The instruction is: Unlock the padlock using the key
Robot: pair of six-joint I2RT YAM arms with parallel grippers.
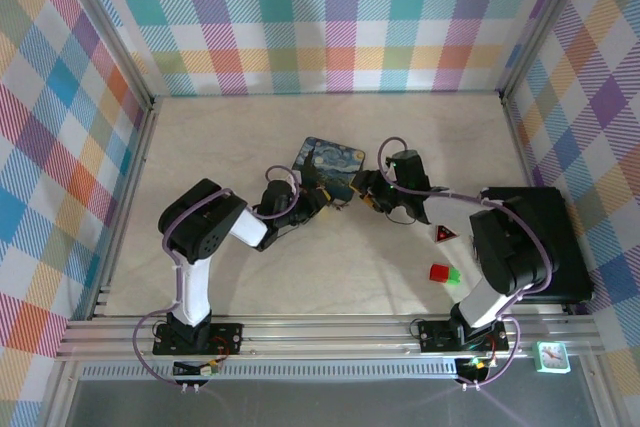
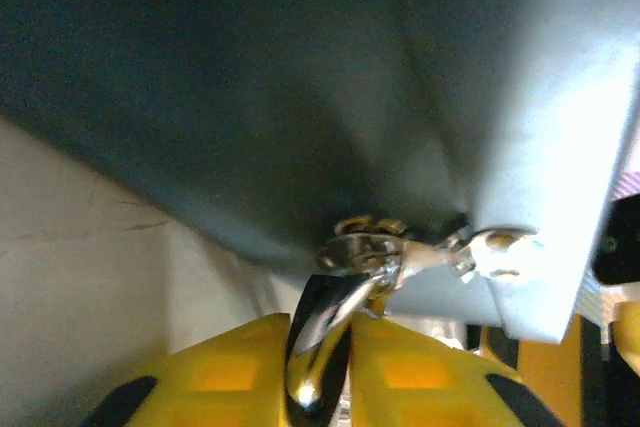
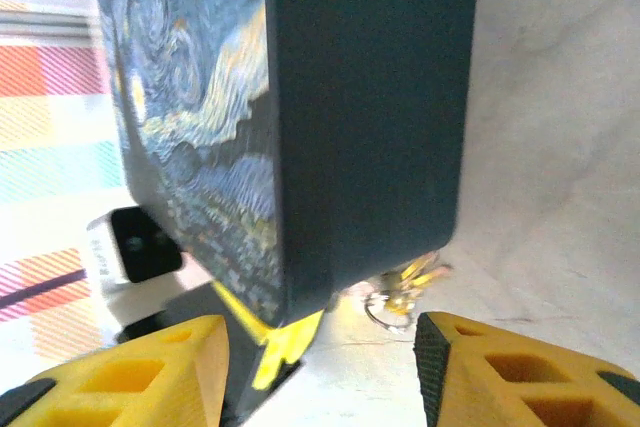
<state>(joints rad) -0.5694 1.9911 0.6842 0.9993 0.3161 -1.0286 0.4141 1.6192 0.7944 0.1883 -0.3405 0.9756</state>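
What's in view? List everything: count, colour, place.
tin: 1, blue starry-night print, mid-table
key bunch: 1, silvery, at the tin's lower edge
metal piece: 1, shiny silver, beside the key bunch; lock or key, cannot tell
red blocks: 2, red, right of the tin
green block: 1, green, touching the nearer red block
black slab: 1, black, table's right edge
table: 1, beige
walls: 3, pastel plaid, around the table
left gripper: 1, yellow, closely flanking the metal piece
right gripper: 1, yellow, open, either side of the tin's corner
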